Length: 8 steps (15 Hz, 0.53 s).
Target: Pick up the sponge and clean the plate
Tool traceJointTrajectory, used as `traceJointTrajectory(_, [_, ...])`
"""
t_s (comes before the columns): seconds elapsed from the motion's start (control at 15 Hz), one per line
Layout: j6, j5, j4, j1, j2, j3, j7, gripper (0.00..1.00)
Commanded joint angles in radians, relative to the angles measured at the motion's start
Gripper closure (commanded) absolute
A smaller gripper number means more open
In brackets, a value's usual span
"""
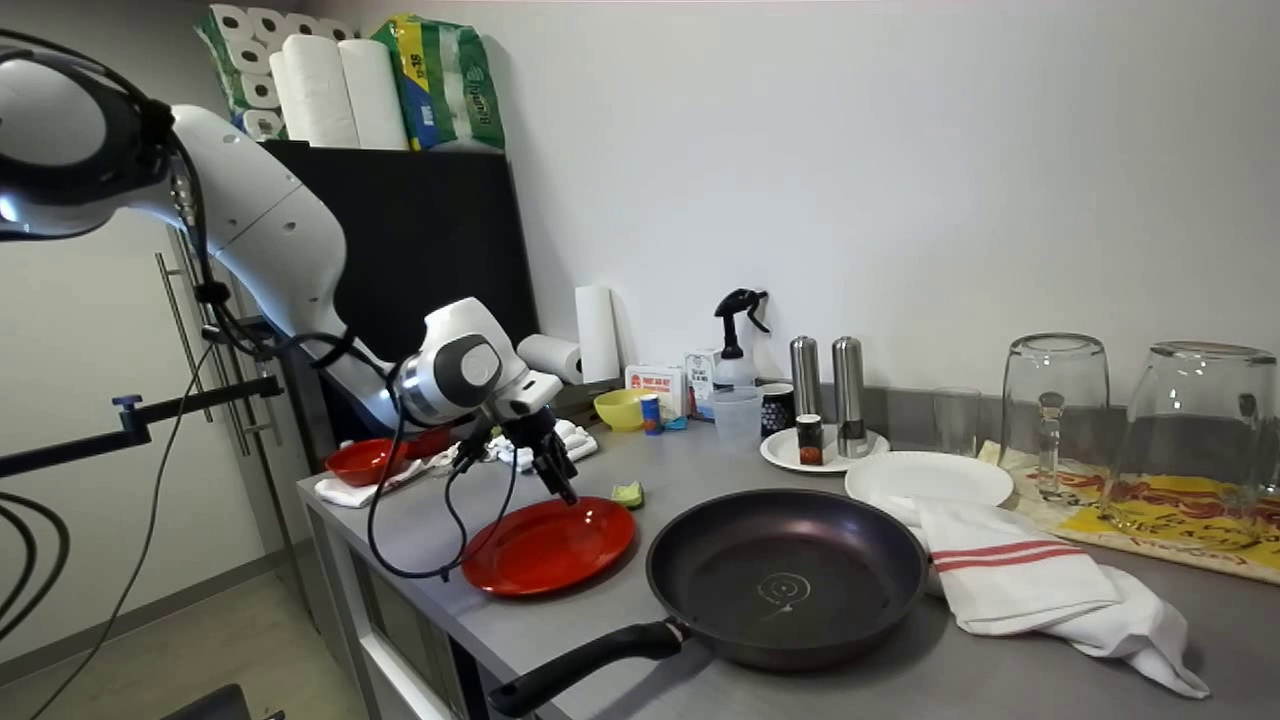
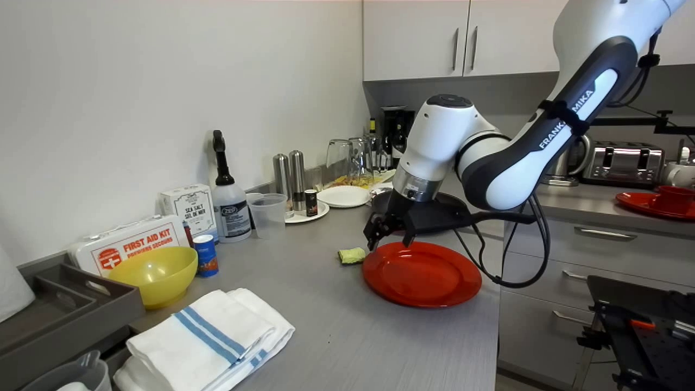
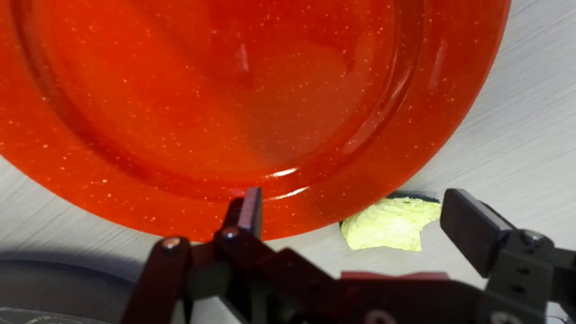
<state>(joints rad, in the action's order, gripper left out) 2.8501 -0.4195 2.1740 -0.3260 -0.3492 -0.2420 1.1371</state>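
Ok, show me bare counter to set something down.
Bare: between blue-striped towel and red plate; a smaller patch between sponge and clear tub. Crowded: along the wall, from yellow bowl to metal grinders; the slim gap between red plate and frying pan.

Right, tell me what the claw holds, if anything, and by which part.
Nothing is held: the claw is open, and the sponge lies on the counter.

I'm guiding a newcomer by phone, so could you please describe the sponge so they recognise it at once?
On the grey counter, find the black frying pan, then the glossy red plate beside it. Right by that plate, toward the wall, lies the sponge. It is the small yellow-green block, unlike the round, larger plate and pan.
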Motion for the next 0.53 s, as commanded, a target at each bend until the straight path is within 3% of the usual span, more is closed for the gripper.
traceJointTrajectory(0.0, [-0.034,0.043,0.012,0.040,0.035,0.045,-0.073,0.00])
traceJointTrajectory(0.33, [-0.037,0.063,0.015,0.069,0.045,0.072,-0.129,0.00])
traceJointTrajectory(0.47, [-0.023,0.088,0.031,0.102,0.054,0.110,-0.225,0.00])
